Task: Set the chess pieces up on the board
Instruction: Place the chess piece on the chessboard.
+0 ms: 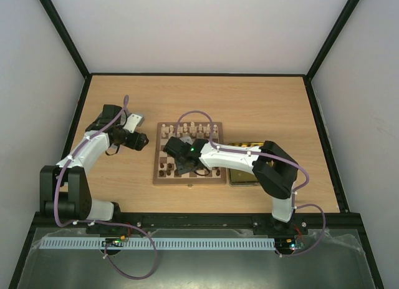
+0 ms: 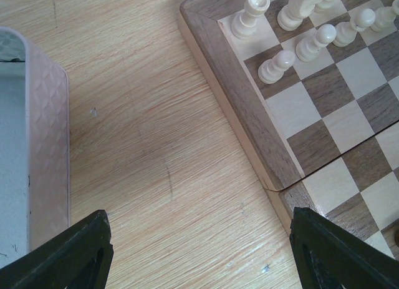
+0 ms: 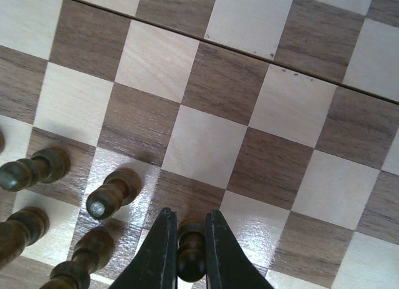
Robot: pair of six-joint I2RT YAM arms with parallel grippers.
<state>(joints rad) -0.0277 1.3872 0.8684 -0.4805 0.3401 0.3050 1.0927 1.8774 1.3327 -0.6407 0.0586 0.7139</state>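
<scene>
Pinching dark piece between right fingers.

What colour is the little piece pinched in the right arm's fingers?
Dark brown: a small turned wooden chess piece, clearest in the right wrist view.

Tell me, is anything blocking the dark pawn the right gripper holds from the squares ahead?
Nothing visible does. The right gripper is shut on the dark pawn, and the squares ahead on the board are bare.
</scene>
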